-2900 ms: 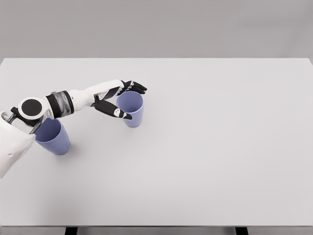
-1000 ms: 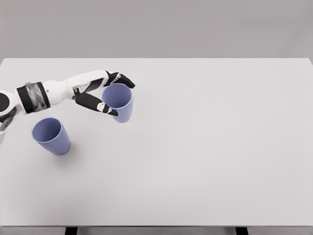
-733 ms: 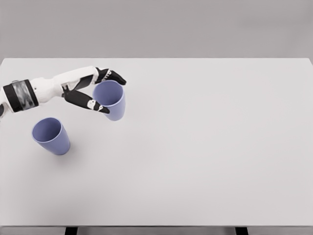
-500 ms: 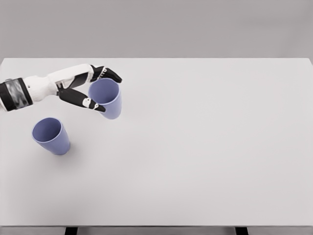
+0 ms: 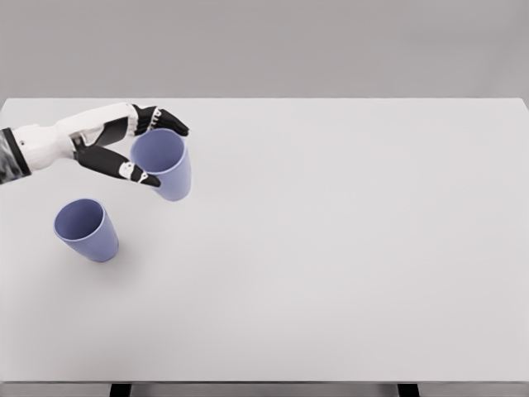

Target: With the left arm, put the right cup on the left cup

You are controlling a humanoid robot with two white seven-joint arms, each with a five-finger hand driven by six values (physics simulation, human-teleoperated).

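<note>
Two smooth, tapered lavender cups, plain and unmarked, show on the matte white table (image 5: 347, 273): the left cup (image 5: 85, 229) stands upright nearest, at about eight o'clock. Farther back, toward ten o'clock, the left hand (image 5: 116, 145) grips the right cup (image 5: 162, 164), black fingers around its rim, mouth upward.

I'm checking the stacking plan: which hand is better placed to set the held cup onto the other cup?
Left. The left hand already grips the held cup, close to the other cup on the table. No right arm is in view.
</note>
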